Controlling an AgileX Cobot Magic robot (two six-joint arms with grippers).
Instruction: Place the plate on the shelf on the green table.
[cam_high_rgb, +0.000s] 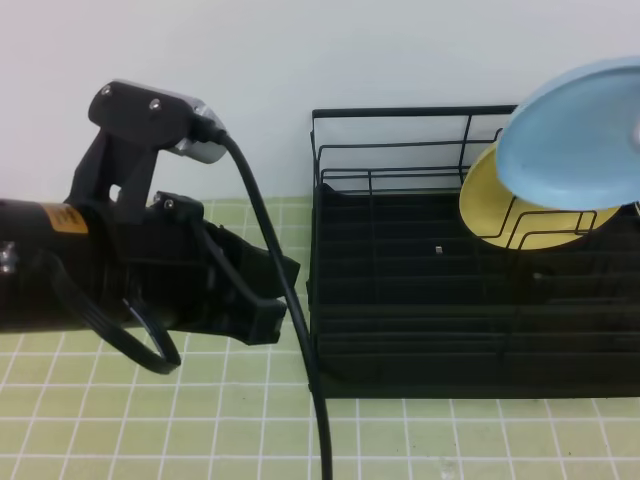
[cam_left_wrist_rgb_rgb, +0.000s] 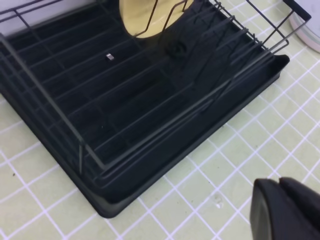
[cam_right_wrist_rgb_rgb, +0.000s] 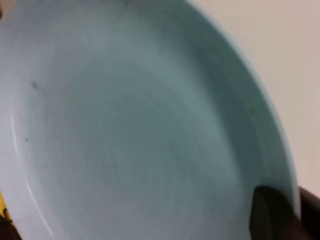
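Observation:
The light blue plate (cam_high_rgb: 575, 135) hangs tilted above the right rear corner of the shelf (cam_high_rgb: 400, 330), a black wire rack on the green table (cam_high_rgb: 150, 420). It fills the right wrist view as the plate (cam_right_wrist_rgb_rgb: 135, 125), and my right gripper (cam_right_wrist_rgb_rgb: 295, 210) is shut on its rim at the lower right, one dark finger (cam_right_wrist_rgb_rgb: 270, 217) lying on the inner face. The right arm itself is outside the high view. My left gripper (cam_high_rgb: 268, 308) hovers over the tiles just left of the shelf (cam_left_wrist_rgb_rgb: 150, 100). The left gripper (cam_left_wrist_rgb_rgb: 281, 207) is shut and holds nothing.
A yellow plate (cam_high_rgb: 520, 215) stands on edge in the wire dividers at the shelf's back right, partly behind the blue one. A black cable (cam_high_rgb: 322, 430) runs from the left wrist down past the shelf's front left corner. A white object (cam_left_wrist_rgb_rgb: 309, 30) sits beyond the shelf's far corner.

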